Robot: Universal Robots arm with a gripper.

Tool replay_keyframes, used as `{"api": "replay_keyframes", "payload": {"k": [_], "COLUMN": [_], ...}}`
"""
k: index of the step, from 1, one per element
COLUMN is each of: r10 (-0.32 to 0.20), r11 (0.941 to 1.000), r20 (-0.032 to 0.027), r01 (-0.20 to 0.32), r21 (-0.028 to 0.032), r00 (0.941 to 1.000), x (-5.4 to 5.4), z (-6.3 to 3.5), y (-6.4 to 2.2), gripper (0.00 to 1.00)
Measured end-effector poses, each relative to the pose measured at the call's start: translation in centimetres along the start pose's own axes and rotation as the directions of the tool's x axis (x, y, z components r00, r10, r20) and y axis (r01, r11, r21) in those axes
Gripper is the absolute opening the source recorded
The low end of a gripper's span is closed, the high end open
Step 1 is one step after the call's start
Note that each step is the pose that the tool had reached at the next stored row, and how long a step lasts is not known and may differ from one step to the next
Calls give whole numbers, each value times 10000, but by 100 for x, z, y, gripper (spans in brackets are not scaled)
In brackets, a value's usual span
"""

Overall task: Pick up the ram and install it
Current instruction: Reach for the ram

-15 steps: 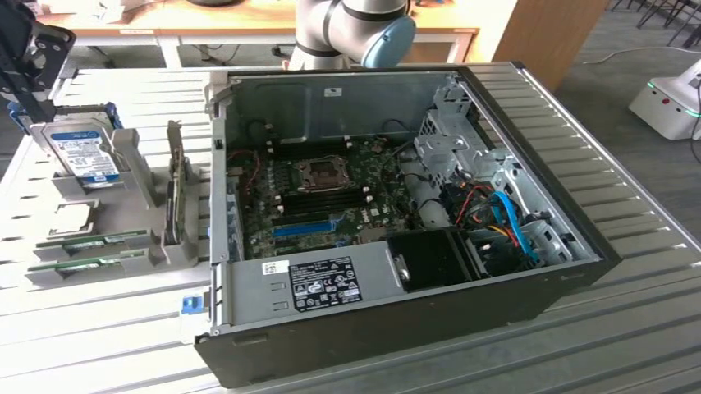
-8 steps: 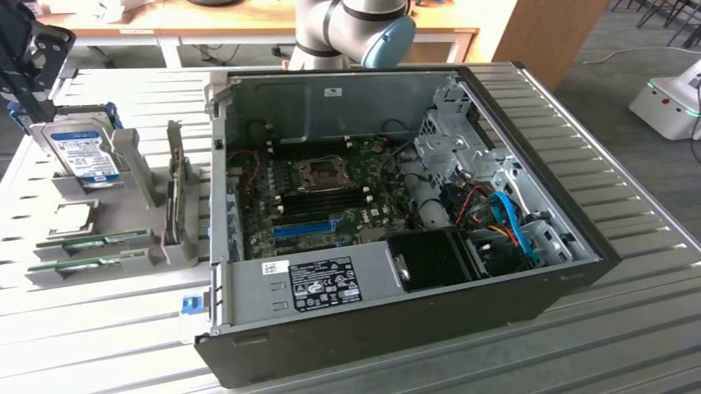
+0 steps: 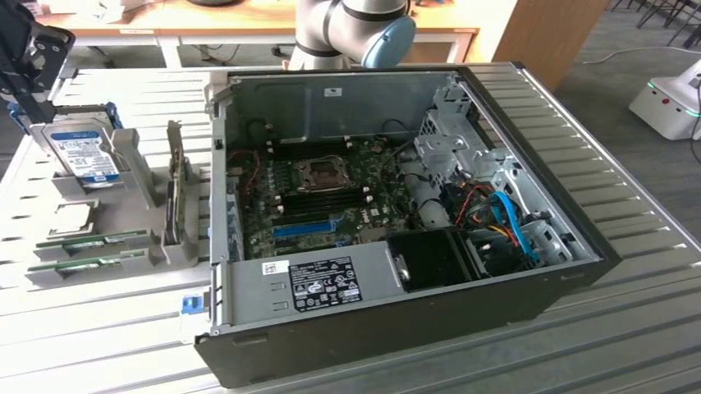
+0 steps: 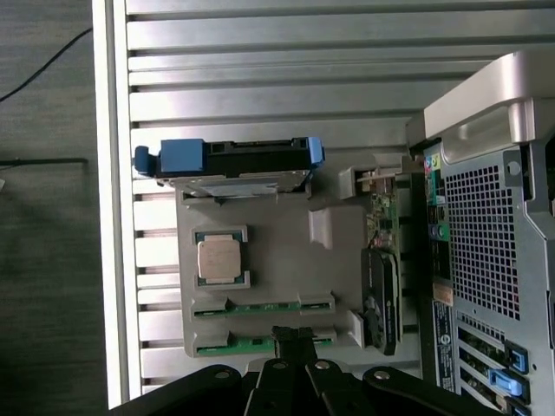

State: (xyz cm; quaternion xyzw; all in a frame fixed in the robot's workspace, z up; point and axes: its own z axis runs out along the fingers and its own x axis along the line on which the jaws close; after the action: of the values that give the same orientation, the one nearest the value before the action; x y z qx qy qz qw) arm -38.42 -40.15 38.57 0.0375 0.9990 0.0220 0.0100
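Hovered over gray holder (image 4: pixel 277 251) on bench (image 3: pixel 88 345), end effector (image 4: pixel 295 334) pinched shut and empty. Picked up nothing so far: found ram (image 3: pixel 93 241) and second stick (image 3: pixel 88 264) lying in holder slots, beside open computer (image 3: pixel 383 345). Judged grasp and install both outstanding; memory slots (image 3: pixel 328 199) looked bare. Got case interior from exterior view; got fingertips (image 4: pixel 286 333) above sticks, plus computer's rear ports, from wrist view.
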Motion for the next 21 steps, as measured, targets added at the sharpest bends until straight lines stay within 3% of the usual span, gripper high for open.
{"api": "replay_keyframes", "payload": {"k": [15, 21], "r10": [0, 0], "r11": [10000, 10000], "r20": [-3, -2], "r01": [0, 0], "r21": [0, 0], "r00": [10000, 10000], "x": [-22, -25], "z": [-10, -11], "y": [-229, -264], "gripper": [11, 11]}}
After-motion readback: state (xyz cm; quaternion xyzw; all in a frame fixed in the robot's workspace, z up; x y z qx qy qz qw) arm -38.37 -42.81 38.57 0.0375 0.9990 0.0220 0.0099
